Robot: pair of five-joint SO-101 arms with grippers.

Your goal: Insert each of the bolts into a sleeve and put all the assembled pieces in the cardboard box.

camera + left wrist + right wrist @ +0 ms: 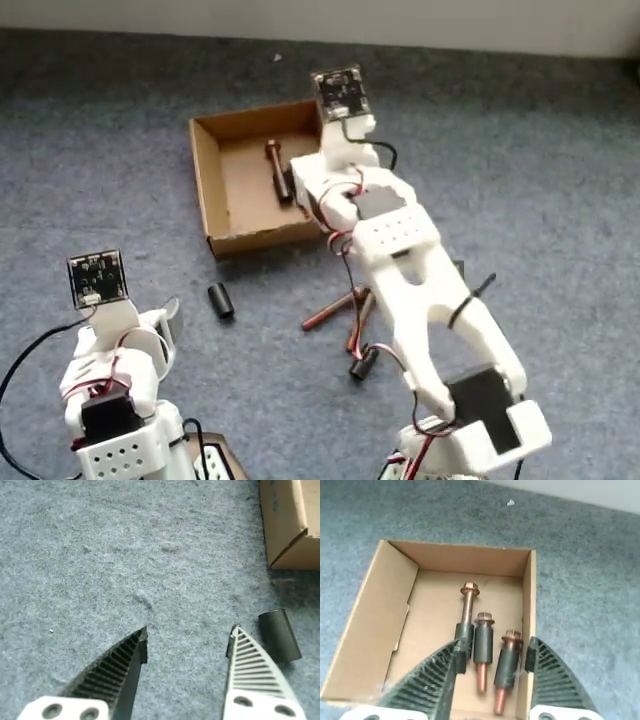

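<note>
The cardboard box sits on the carpet at centre back. In the right wrist view three bolts in black sleeves lie side by side on the floor of the box. My right gripper hangs open above them, holding nothing. Two bare copper bolts lie crossed on the carpet beside the right arm, with a black sleeve just nearer. Another black sleeve lies in front of the box. My left gripper is open low over the carpet, that sleeve just outside one finger.
Grey carpet covers the whole work area. The right arm stretches from the front right over the box's near right corner. A box corner shows ahead of the left gripper. A pale wall strip runs along the back.
</note>
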